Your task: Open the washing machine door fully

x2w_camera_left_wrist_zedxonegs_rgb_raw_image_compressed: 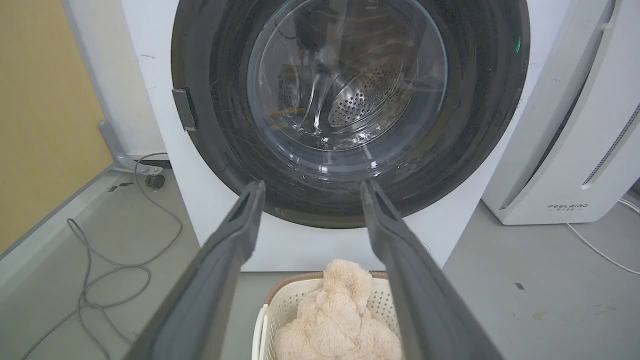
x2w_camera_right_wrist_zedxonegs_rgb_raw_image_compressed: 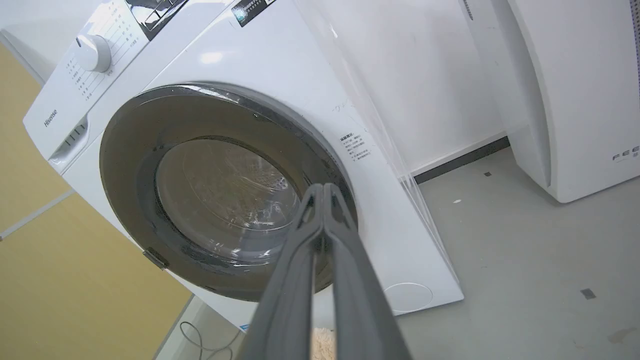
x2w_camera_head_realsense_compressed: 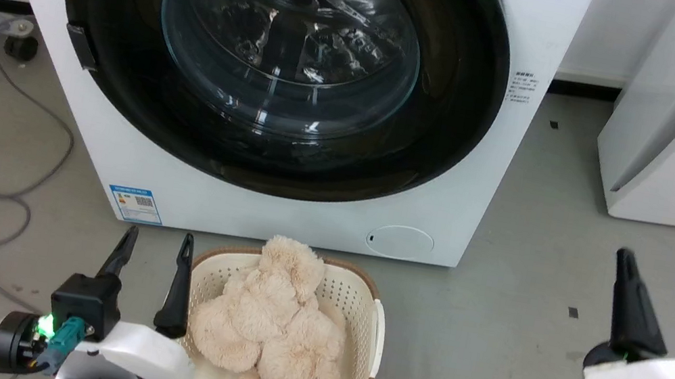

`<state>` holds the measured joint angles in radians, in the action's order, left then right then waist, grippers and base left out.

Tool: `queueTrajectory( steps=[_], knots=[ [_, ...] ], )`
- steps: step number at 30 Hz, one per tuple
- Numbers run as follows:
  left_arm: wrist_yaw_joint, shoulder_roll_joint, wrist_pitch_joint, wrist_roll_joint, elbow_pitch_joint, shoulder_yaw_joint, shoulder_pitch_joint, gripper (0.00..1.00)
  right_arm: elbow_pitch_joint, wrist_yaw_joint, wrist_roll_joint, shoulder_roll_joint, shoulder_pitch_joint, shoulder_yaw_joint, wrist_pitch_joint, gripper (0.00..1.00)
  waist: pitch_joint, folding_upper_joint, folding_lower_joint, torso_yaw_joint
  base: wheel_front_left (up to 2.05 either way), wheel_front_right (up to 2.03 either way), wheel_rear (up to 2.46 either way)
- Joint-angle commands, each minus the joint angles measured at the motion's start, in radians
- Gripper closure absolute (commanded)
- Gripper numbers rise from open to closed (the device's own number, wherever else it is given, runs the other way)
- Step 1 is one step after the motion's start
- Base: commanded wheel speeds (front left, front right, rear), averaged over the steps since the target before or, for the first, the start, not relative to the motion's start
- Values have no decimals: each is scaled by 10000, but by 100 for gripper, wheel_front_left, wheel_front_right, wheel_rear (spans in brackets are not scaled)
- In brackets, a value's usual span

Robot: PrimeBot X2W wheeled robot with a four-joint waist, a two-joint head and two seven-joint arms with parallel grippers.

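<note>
Spread apart, nothing between, at the left gripper [x2w_camera_left_wrist_zedxonegs_rgb_raw_image_compressed: 311, 185]; pressed tip to tip on nothing at the right gripper [x2w_camera_right_wrist_zedxonegs_rgb_raw_image_compressed: 323, 187]. Both low and well short of the washing machine door [x2w_camera_head_realsense_compressed: 280, 60]: left one below the door's left half, right one below and off past its right edge. No contact anywhere.

Door itself shut flush on the front of the washing machine [x2w_camera_head_realsense_compressed: 504, 176]: glossy black ring, bulging glass bowl at centre, small black hinge [x2w_camera_head_realsense_compressed: 82, 46] on the ring's left edge.

Handling, by guess: rigid, fairly heavy w/ that glass, hinged on the door's left side. Ring and glass slick and rounded, poor for pads. Better to hook the door's free right edge, pull straight out to pop the catch, then follow the arc round to full swing. Expect a stiff start, easy travel after. Right gripper better placed for it, being nearer that edge.

Just below the door: basket [x2w_camera_head_realsense_compressed: 372, 291] w/ plush toy [x2w_camera_head_realsense_compressed: 272, 316], likely to crowd a low approach.

From left wrist cam: hinge nearly square-on, perforated drum [x2w_camera_left_wrist_zedxonegs_rgb_raw_image_compressed: 360, 97] behind the glass. From right wrist cam: door at a slant, rim of the ring readable vs. the white front, knob [x2w_camera_right_wrist_zedxonegs_rgb_raw_image_compressed: 93, 52] and panel above the door. From head cam: both grippers together w/ the door, plus blue label [x2w_camera_head_realsense_compressed: 135, 203] below its left.
</note>
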<state>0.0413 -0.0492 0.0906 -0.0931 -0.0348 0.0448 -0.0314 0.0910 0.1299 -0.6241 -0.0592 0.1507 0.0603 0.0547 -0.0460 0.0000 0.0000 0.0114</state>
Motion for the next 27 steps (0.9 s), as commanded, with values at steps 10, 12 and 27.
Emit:
queueTrajectory(
  steps=[10,12,27],
  knots=[
    [82,-7,313,-196,229,30,-659,0,1405,4,-1832,-528,2333,62,42,100,-842,0,0,22,0,0,0],
    [85,-7,354,-208,274,49,-772,0,1742,4,-2132,-667,2841,30,-3,100,-1013,0,0,8,0,0,0],
    [113,-8,668,-434,551,144,-1527,0,4602,5,-3770,-1693,7026,-1018,-1114,100,-2142,0,0,-230,0,0,0]
  ],
)
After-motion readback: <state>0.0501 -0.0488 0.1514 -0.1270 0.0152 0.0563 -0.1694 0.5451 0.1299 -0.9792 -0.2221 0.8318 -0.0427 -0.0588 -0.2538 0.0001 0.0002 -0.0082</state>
